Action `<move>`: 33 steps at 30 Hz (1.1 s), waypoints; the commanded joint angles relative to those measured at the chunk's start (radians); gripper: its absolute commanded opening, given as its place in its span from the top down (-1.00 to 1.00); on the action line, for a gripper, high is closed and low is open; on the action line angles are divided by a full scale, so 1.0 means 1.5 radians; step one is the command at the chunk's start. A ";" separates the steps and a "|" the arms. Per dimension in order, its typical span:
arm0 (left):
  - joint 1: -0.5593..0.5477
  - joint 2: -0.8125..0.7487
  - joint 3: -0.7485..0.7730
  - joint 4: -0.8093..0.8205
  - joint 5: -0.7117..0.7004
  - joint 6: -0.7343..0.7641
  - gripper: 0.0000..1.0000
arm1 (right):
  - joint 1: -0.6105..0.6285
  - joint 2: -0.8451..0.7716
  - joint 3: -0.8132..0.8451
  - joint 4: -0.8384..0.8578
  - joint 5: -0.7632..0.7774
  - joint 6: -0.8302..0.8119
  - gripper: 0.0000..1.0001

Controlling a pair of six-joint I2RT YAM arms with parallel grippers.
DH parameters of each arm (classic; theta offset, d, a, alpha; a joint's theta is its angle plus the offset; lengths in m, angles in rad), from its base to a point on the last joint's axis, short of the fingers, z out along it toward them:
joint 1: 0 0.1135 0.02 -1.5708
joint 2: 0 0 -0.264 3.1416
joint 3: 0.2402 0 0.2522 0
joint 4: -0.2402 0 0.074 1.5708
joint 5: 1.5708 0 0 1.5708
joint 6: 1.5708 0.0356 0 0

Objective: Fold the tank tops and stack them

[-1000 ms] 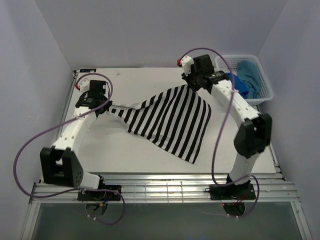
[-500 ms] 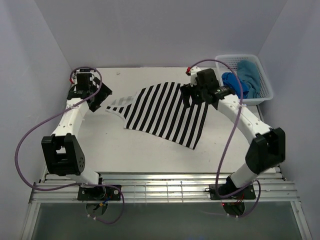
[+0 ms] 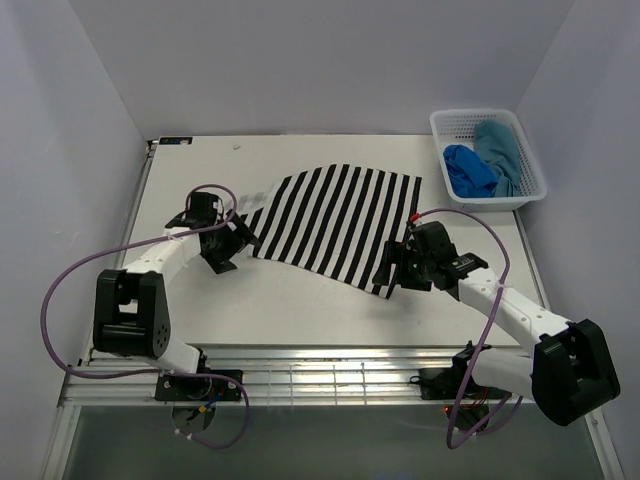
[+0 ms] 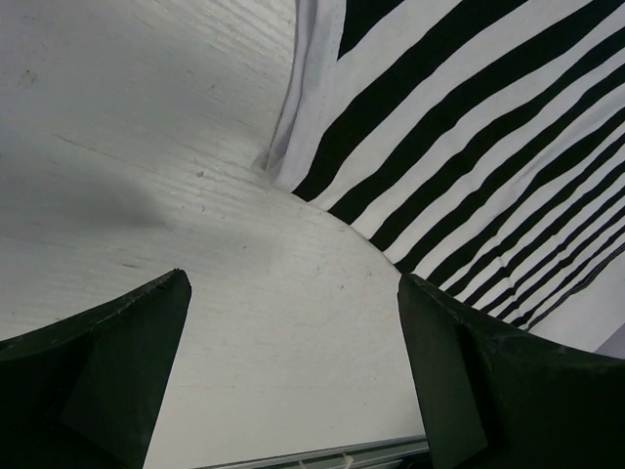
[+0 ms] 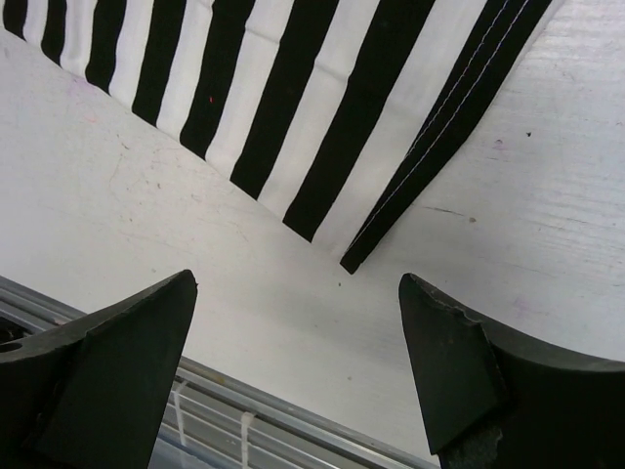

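The black-and-white striped tank top (image 3: 335,225) lies spread flat on the white table. My left gripper (image 3: 228,250) is open just off its left edge, low over bare table; the left wrist view shows the striped cloth (image 4: 469,147) beyond the open gripper (image 4: 293,283), nothing between the fingers. At the top's near right corner my right gripper (image 3: 392,275) is open too. In the right wrist view that corner (image 5: 344,262) lies just ahead of the empty gripper (image 5: 298,281). The royal blue top (image 3: 465,170) and the teal top (image 3: 500,148) are bunched in the basket.
A white mesh basket (image 3: 440,128) stands at the back right corner of the table. The table's metal front rail (image 3: 320,360) runs along the near edge, just below both grippers. Purple cables loop off each arm.
Both grippers have let go of the striped top and opened. Both arms have drawn back toward the near edge, and the top has settled flat on the table.
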 commanded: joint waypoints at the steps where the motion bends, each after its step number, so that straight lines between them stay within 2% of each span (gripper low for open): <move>1: -0.010 0.036 0.018 0.041 0.010 -0.005 -0.96 | 0.002 -0.015 -0.017 0.060 -0.015 0.069 -0.80; 9: -0.011 0.118 0.037 0.064 -0.021 0.001 -0.92 | 0.001 0.004 -0.029 0.054 -0.015 0.084 -0.80; 10: -0.010 0.127 0.038 0.065 -0.018 0.002 -0.80 | 0.001 0.003 -0.029 0.056 -0.014 0.084 -0.80; 12: -0.013 0.152 0.044 0.072 -0.019 0.003 -0.75 | 0.002 0.004 -0.029 0.055 -0.014 0.085 -0.80; 15: -0.020 0.175 0.056 0.080 -0.021 0.011 -0.51 | 0.002 0.005 -0.031 0.055 -0.016 0.085 -0.80; 16: -0.022 0.180 0.059 0.081 -0.026 0.014 -0.35 | 0.002 0.006 -0.032 0.054 -0.016 0.087 -0.80; 19: -0.035 0.186 0.058 0.090 -0.023 0.024 -0.24 | 0.002 0.004 -0.034 0.052 -0.013 0.089 -0.80; 22: -0.043 0.189 0.051 0.096 -0.034 0.026 0.01 | 0.001 0.003 -0.035 0.048 -0.008 0.091 -0.80; 23: -0.044 0.191 0.051 0.096 -0.043 0.026 0.32 | 0.001 0.002 -0.036 0.047 -0.008 0.093 -0.80; 24: -0.044 0.193 0.052 0.095 -0.048 0.025 0.54 | 0.001 -0.002 -0.037 0.047 -0.010 0.093 -0.80; 26: -0.044 0.206 0.061 0.093 -0.057 0.026 0.91 | 0.002 -0.007 -0.043 0.041 -0.016 0.094 -0.80; 27: -0.045 0.211 0.066 0.086 -0.059 0.026 1.00 | 0.002 -0.012 -0.046 0.041 -0.020 0.094 -0.80; 33: -0.044 0.181 0.055 0.091 -0.059 0.019 1.00 | 0.044 -0.017 -0.046 0.010 0.030 0.131 -0.80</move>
